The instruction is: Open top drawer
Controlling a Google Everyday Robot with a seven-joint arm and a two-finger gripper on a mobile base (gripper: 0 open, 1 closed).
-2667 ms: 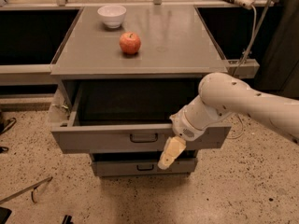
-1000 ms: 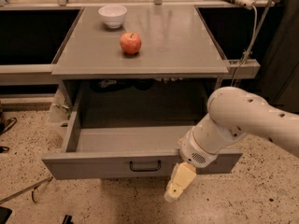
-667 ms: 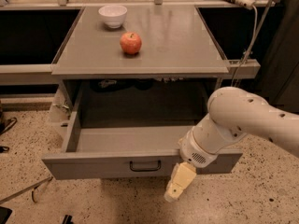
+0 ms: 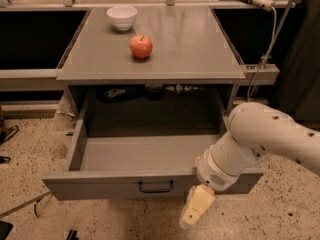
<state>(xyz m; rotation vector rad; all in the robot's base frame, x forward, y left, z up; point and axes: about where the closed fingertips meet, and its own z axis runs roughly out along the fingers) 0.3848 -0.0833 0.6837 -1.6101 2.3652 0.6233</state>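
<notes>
The top drawer is pulled far out of the grey cabinet, its deep grey tray open, with a few things at the back. Its flat grey front carries a small black loop handle. My gripper hangs just below and in front of the drawer front, to the right of the handle and apart from it. Only its cream-coloured end shows. My white arm reaches in from the right over the drawer's right front corner. The lower drawers are hidden under the open one.
A red apple and a white bowl sit on the cabinet top. A white cable hangs at the right. Dark open shelves flank the cabinet. Speckled floor lies in front, with dark cords at the lower left.
The drawer slid much further out since the earliest frame. In the last second the drawer and gripper have moved further out.
</notes>
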